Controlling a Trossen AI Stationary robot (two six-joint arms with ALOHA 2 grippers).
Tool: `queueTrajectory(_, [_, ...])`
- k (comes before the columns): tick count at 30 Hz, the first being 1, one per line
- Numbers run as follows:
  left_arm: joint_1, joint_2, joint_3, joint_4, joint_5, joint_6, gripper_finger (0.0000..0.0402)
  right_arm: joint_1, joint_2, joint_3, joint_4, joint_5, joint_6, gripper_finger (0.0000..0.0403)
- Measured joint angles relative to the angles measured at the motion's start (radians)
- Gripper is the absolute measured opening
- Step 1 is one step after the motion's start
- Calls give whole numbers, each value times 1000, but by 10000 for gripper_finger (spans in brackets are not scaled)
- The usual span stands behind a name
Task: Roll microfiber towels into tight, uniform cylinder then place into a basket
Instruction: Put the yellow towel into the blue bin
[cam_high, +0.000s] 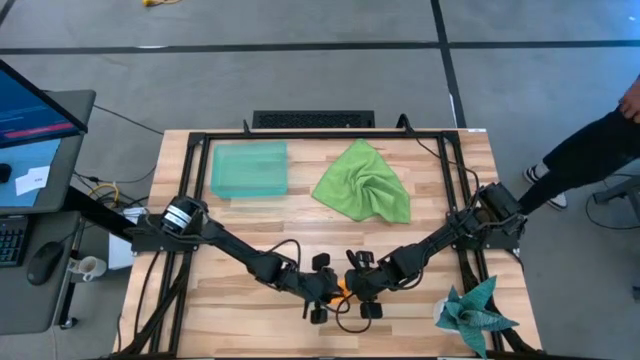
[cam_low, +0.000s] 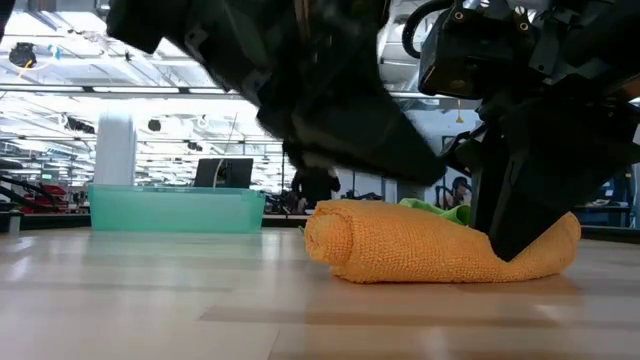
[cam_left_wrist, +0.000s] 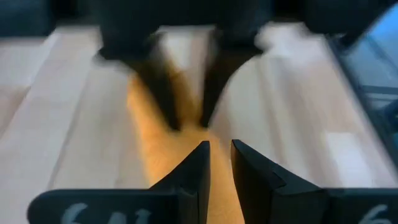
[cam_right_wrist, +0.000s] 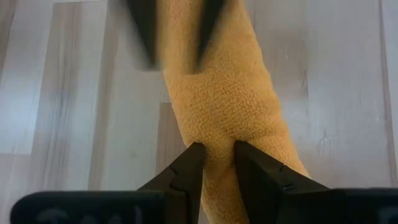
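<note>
The orange towel (cam_low: 430, 245) lies rolled into a thick cylinder on the table near its front edge, and only a bit of it (cam_high: 343, 290) shows between the arms in the high view. My left gripper (cam_left_wrist: 219, 152) and my right gripper (cam_right_wrist: 217, 152) meet over it, tips facing each other, only the right one shut on the roll. The lime green towel (cam_high: 365, 185) lies crumpled on the table farther back. The mint-green basket (cam_high: 250, 170) stands at the far left. My left gripper is above the orange roll (cam_left_wrist: 219, 186) with its two fingers shut, clear of it. They slant down from the table's left. The roll lies on the table. My right gripper pinches the orange roll near its right end (cam_right_wrist: 217, 134) between its two fingers (cam_low: 520, 215). The fingers slant down from the table's right and lie across the roll. The cloth is squeezed narrow between them. The roll lies on the table.
A dark teal spiky cloth (cam_high: 475, 315) lies at the near right corner. A black frame (cam_high: 330, 135) runs around the work area. A person's leg (cam_high: 590, 150) shows beyond the table's right edge. Bare wood lies between the basket and the arms.
</note>
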Motion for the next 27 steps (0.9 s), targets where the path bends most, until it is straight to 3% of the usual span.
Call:
queueTrajectory(5, [1,-6,0,15,1,44,80,0,0,0,1,0,0,118])
queueTrajectory(10, [2,-1,0,10,-36,41,142,0,2,-1,20,2,1,118])
queueTrajectory(19, [15,1,0,-129,-47,-173,258,0,2,-1,20,2,1,118])
queueTrajectory(27, [28,1,1,-206,-8,-297,276,3,2,-1,20,5,1,118])
